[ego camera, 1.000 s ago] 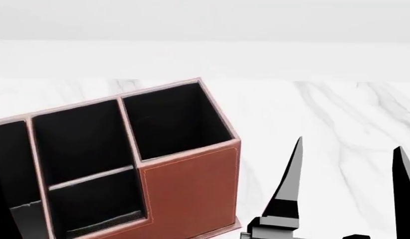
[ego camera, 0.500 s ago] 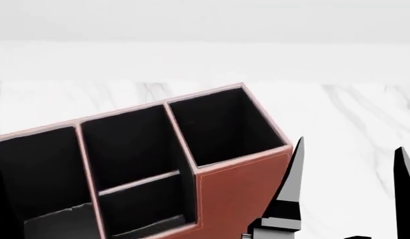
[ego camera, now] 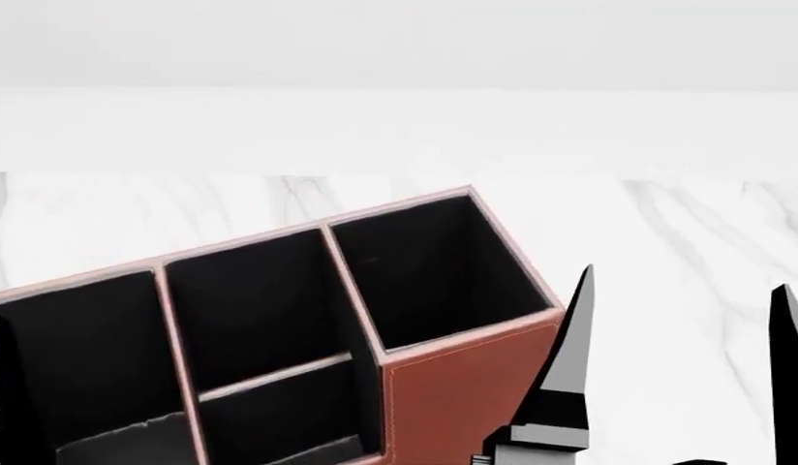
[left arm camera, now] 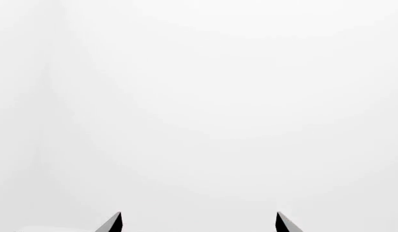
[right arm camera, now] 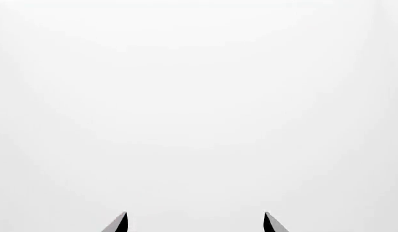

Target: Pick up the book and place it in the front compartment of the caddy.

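1 view, head, shows caddy (ego camera: pixel 464 387); wrist views blank white.

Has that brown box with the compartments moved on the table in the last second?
Cannot tell. The caddy now shows further right and lower in the head view, but the table edge also dropped, so the camera itself moved.

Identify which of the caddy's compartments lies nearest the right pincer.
The tall square end compartment of the caddy: it sits at the end beside the right pincer, while the divided middle section and the other end compartment lie farther left.
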{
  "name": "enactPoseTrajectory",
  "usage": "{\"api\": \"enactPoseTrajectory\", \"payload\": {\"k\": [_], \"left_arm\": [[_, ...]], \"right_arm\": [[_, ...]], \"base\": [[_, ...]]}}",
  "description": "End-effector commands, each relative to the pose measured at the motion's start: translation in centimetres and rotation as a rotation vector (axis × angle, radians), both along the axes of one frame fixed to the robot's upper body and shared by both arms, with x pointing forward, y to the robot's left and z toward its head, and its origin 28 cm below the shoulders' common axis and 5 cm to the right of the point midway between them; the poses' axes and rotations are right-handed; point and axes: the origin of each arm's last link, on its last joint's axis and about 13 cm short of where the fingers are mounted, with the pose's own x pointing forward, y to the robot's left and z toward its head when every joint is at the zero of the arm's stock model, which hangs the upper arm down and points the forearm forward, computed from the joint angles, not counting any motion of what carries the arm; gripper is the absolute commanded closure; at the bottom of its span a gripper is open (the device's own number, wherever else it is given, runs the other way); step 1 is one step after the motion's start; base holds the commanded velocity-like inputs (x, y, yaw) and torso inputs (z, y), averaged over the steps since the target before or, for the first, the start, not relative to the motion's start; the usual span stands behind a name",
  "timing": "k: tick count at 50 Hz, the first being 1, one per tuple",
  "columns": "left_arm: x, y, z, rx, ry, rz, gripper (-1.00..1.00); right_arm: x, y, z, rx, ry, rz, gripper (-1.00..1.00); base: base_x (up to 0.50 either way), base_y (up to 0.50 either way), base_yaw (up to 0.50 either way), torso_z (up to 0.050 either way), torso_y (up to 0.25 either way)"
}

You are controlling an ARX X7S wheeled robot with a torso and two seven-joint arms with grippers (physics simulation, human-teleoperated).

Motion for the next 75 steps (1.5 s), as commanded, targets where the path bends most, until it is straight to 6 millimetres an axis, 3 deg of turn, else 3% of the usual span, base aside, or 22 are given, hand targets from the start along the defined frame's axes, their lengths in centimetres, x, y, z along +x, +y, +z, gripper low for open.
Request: {"api": "enactPoseTrajectory", "payload": {"k": [1, 5, 16, 20, 22, 33, 43, 66, 75], "left_arm": [[0.0, -0.2, 0.0, -0.008, 0.030, -0.033, -1.00], [-0.1, -0.3, 0.5, -0.145, 0.039, -0.135, -1.00], [2.2, -1.6, 2.9, 0.026, 0.041, -0.437, -1.00], [2.9, -1.9, 4.1, 0.035, 0.130, -0.548, -1.00], [3.3, -2.0, 4.7, 0.066, 0.276, -0.652, -1.00], [3.2, -2.9, 6.1, 0.245, 0.456, -0.887, -1.00], [4.2, -3.2, 6.0, 0.336, 0.702, -1.061, -1.00], [5.7, -4.0, 6.5, 0.597, 0.925, -1.063, -1.00], [5.3, -4.5, 6.2, 0.664, 0.995, -1.080, -1.00]], "right_arm": [[0.1, 0.0, -0.1, 0.000, 0.004, 0.001, -1.00], [0.1, 0.0, -0.3, -0.003, 0.010, 0.002, -1.00], [-0.1, -0.3, 0.0, 0.004, 0.002, -0.007, -1.00], [-0.1, -0.3, 0.1, 0.008, 0.001, -0.010, -1.00], [-0.1, -0.4, 0.1, 0.007, -0.002, -0.008, -1.00], [-0.2, -0.6, 0.2, 0.009, -0.004, -0.014, -1.00], [-0.2, -0.4, 0.1, -0.004, 0.002, -0.010, -1.00], [-0.3, -0.3, 0.3, -0.016, -0.013, -0.007, -1.00], [-0.3, -0.3, 0.2, -0.013, -0.009, -0.007, -1.00]], "base": [[0.00, 0.00, 0.00, 0.049, 0.000], [0.00, 0.00, 0.00, 0.037, 0.000], [0.00, 0.00, 0.00, 0.000, 0.000], [0.00, 0.00, 0.00, 0.000, 0.000], [0.00, 0.00, 0.00, 0.000, 0.000], [0.00, 0.00, 0.00, 0.000, 0.000], [0.00, 0.00, 0.00, 0.000, 0.000], [0.00, 0.00, 0.00, 0.000, 0.000], [0.00, 0.00, 0.00, 0.000, 0.000]]}}
